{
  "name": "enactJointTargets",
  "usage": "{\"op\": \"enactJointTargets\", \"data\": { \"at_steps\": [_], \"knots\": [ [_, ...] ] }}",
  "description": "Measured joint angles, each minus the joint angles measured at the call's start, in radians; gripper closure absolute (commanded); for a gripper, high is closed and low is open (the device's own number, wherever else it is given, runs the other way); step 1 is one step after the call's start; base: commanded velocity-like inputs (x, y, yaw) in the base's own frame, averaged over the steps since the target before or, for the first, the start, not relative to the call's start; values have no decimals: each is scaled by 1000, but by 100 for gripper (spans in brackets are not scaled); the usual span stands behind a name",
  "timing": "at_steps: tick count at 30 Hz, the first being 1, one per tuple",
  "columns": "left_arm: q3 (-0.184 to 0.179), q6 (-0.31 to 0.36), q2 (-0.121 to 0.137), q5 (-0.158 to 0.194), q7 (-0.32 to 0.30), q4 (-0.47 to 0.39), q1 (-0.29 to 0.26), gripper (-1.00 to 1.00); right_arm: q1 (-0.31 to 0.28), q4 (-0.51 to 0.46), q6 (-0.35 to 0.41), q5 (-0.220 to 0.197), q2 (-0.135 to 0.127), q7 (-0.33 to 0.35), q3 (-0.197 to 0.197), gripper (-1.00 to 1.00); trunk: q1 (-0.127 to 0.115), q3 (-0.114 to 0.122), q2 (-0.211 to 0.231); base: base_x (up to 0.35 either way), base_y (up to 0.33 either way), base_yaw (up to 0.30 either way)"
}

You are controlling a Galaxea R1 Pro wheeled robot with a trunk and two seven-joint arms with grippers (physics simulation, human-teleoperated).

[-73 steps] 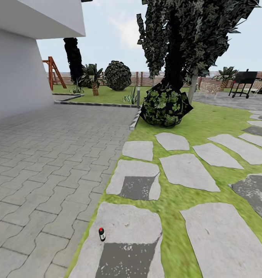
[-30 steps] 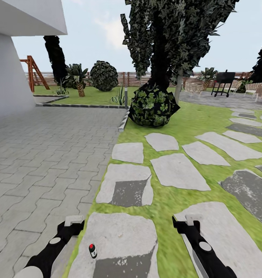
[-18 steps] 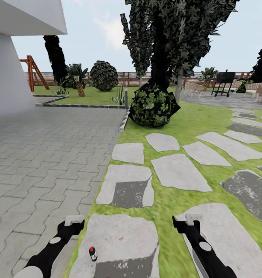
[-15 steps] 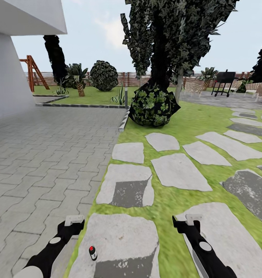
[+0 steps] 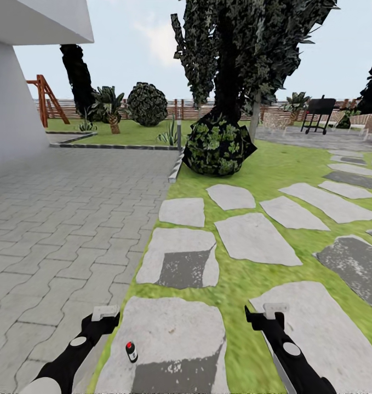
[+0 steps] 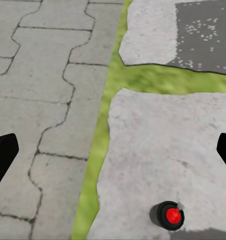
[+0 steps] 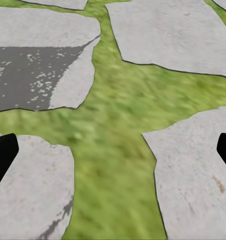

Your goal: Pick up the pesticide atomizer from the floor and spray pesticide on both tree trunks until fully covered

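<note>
Standing atomizer: the pesticide atomizer (image 5: 131, 352), a small dark bottle with a red cap, is upright on a grey stepping stone (image 5: 169, 339), near that stone's left edge and close to its dark patch.
Left arm: the left gripper (image 5: 104, 313) hangs well above the ground at the left edge of the same stone, over the grass strip that separates it from the brick paving (image 5: 59, 219); the bottle lies to the right of it and apart from it.
Left jaws: spread wide and empty; in the left wrist view the two dark fingertips (image 6: 3, 157) sit at opposite borders.
Left wrist detail: this view looks straight down on the atomizer (image 6: 168, 215), so the red cap reads as a round dot inside a dark ring, a shape the head view does not give; it also shows the grass seam (image 6: 100, 150) between paving and stone.
Right arm: the right gripper (image 5: 267, 314) hovers at the far left corner of another stepping stone (image 5: 317, 328).
Right jaws: released and holding nothing; the right wrist view shows grass (image 7: 117, 150) and slab edges between the fingertips (image 7: 3, 155).
Head view alone: a broad-leaved bush (image 5: 218, 148), dark leafy trees (image 5: 246, 54), a slatted fence (image 5: 180, 109), a wooden frame (image 5: 43, 98) and a white wall (image 5: 10, 104).
</note>
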Motion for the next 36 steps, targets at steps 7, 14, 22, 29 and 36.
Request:
{"op": "enactJointTargets", "data": {
  "at_steps": [7, 14, 22, 29, 36],
  "knots": [
    [1, -2, 1, -1, 0, 1, 0, -100, 0, 1, 1, 0, 0, 0, -1, -100, 27, -23, -49, 0, 0, -109],
    [0, -74, 12, -12, -2, 2, 0, -100, 0, 0, 0, 0, 0, 0, 0, -100, 54, -46, -98, 0, 0, -39],
    [-2, -105, 20, -126, -3, 4, 2, -100, 0, 1, 1, 0, 0, 0, -1, -100, 84, -74, -154, 0, 0, -2],
    [-2, -108, 19, -147, -67, 28, 1, -100, 0, 1, 1, 0, 0, 0, -1, -100, 111, -107, -203, 0, 0, 0],
    [-2, -108, 19, -149, -126, 33, 0, -100, 0, 1, 1, 0, 0, 0, -1, -100, 125, -143, -225, 0, 0, 0]
  ]
}}
